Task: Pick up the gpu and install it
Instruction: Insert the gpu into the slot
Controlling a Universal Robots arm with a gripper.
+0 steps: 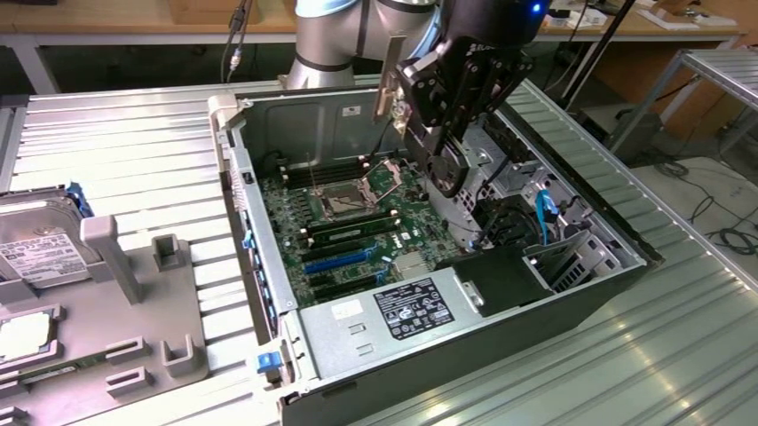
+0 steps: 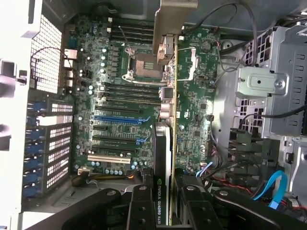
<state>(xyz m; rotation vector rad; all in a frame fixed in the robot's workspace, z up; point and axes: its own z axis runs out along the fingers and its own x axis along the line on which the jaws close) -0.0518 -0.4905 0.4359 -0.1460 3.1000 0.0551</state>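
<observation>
Presently the black gripper (image 1: 448,173) hangs over the open black computer case (image 1: 569,293), which lies on its side on the ribbed metal worktop (image 1: 119,142). The fingers (image 2: 144,206) are closed on the gpu (image 2: 161,158), a thin green circuit card with a black cooler block and a silver metal end bracket. One finger presses each face, so the card stands edge-on between them. The cooler end sits right at the fingertips. The rest of the board and the bracket reach out beyond them, towards the far wall of the case.

The card is held over the green motherboard (image 1: 343,222), between the processor socket (image 2: 144,67) and the grey drive cage (image 2: 273,81). The blue expansion slot (image 2: 120,117) lies off to one side of it. A silver hard drive with a white label (image 1: 35,248) rests on the grey holder (image 1: 130,293) at the exterior view's left, well apart from the case.
</observation>
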